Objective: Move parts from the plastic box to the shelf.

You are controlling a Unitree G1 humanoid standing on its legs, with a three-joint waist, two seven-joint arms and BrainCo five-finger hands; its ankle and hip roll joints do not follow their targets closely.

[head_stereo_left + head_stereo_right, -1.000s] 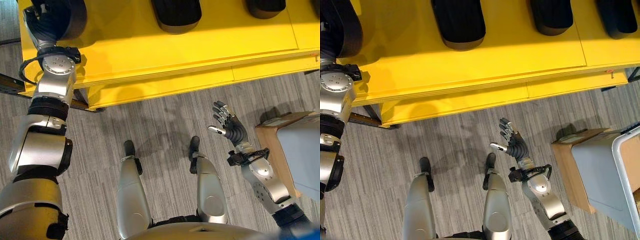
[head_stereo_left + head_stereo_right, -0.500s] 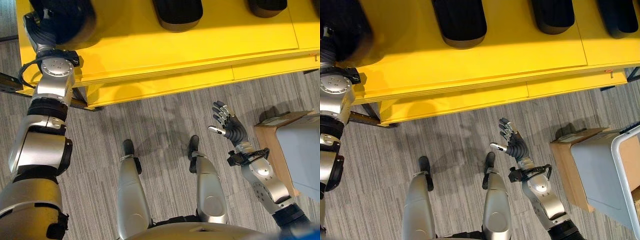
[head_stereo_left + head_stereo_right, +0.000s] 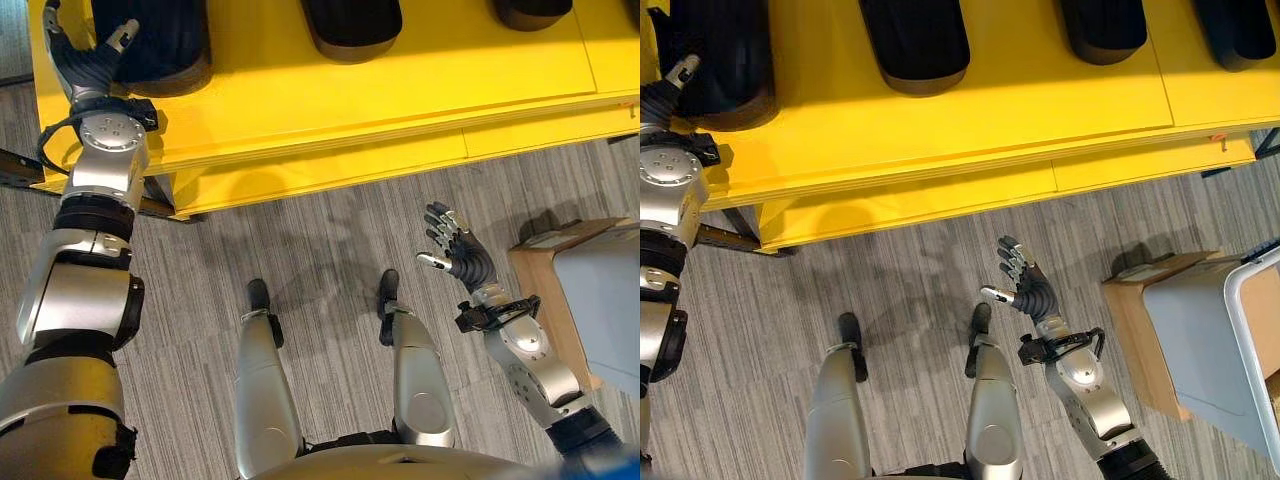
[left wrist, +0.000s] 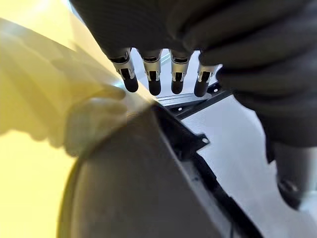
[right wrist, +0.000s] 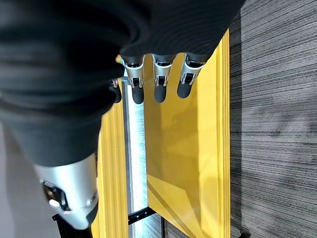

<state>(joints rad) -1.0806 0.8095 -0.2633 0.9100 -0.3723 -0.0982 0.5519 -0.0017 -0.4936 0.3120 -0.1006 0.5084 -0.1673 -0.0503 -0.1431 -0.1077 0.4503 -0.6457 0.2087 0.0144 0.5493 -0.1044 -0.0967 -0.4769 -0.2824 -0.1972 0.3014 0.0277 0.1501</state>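
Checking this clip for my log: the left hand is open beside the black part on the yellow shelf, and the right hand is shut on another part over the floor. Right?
Not quite. The right hand is open and holds nothing, as the right eye view shows. The rest stands: the left hand is open beside the black part on the yellow shelf.

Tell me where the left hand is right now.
In the left eye view, the left hand is at the yellow shelf's far-left end, fingers open, beside the leftmost black part.
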